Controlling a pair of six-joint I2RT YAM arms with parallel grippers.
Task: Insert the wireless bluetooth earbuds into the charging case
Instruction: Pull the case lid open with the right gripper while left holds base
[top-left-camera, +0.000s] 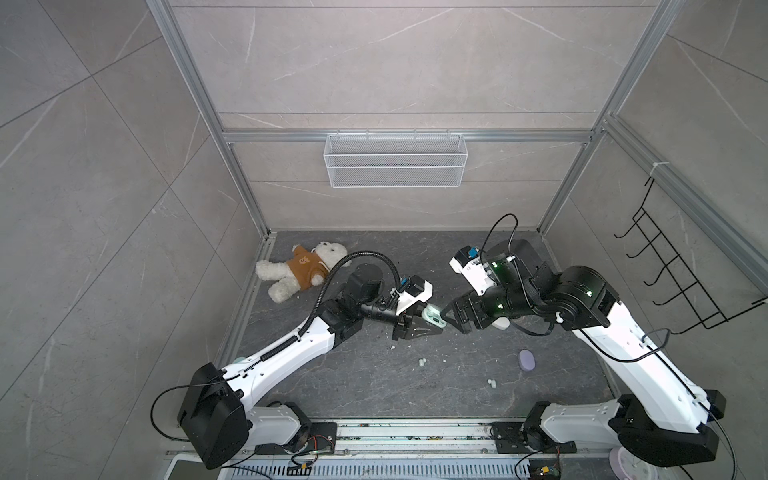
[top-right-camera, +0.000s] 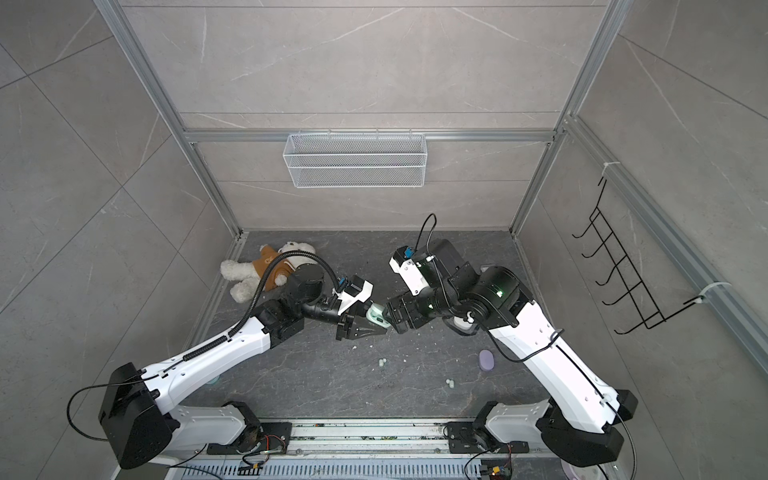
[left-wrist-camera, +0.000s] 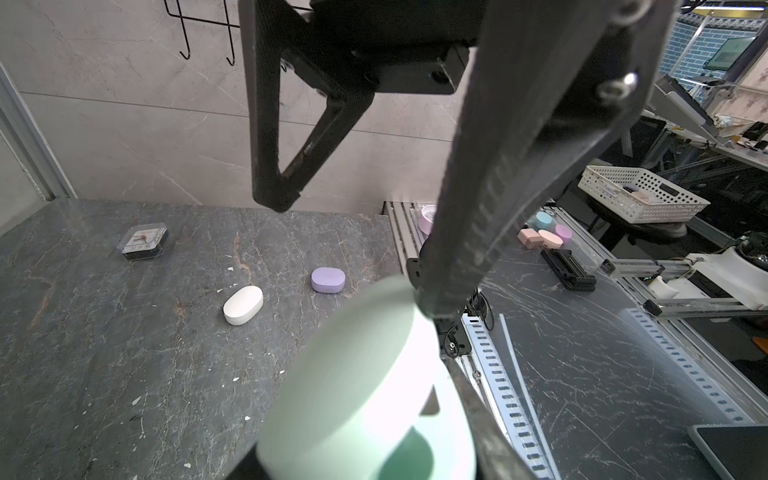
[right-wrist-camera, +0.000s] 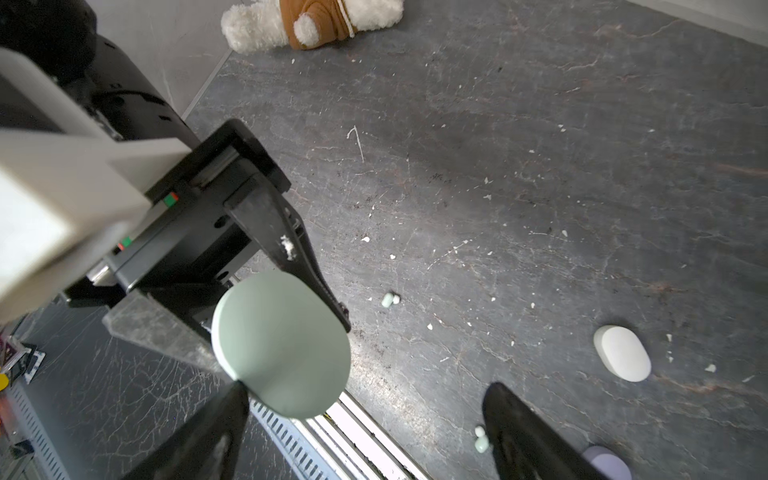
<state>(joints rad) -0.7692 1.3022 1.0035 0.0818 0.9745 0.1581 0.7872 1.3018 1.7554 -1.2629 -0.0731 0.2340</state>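
My left gripper (top-left-camera: 430, 321) is shut on the base of a mint-green charging case (top-left-camera: 433, 312) and holds it above the table, lid open. In the left wrist view the case (left-wrist-camera: 365, 382) fills the bottom of the picture and shows its pale mint shell. My right gripper (top-left-camera: 451, 320) stands open right beside it, with one finger (left-wrist-camera: 478, 232) at the lid's edge (right-wrist-camera: 282, 345). Two pairs of mint earbuds lie on the table in both top views: one pair (top-left-camera: 422, 363) in the middle, one pair (top-left-camera: 491, 381) nearer the front. The right wrist view shows both pairs (right-wrist-camera: 390, 299) (right-wrist-camera: 480, 438).
A lilac case (top-left-camera: 527, 359) lies shut at the right. A white case (right-wrist-camera: 622, 353) lies under my right arm. A teddy bear (top-left-camera: 301, 270) lies at the back left. A clear box (left-wrist-camera: 143, 243) sits near the right wall. White crumbs dot the dark tabletop (top-left-camera: 374, 386).
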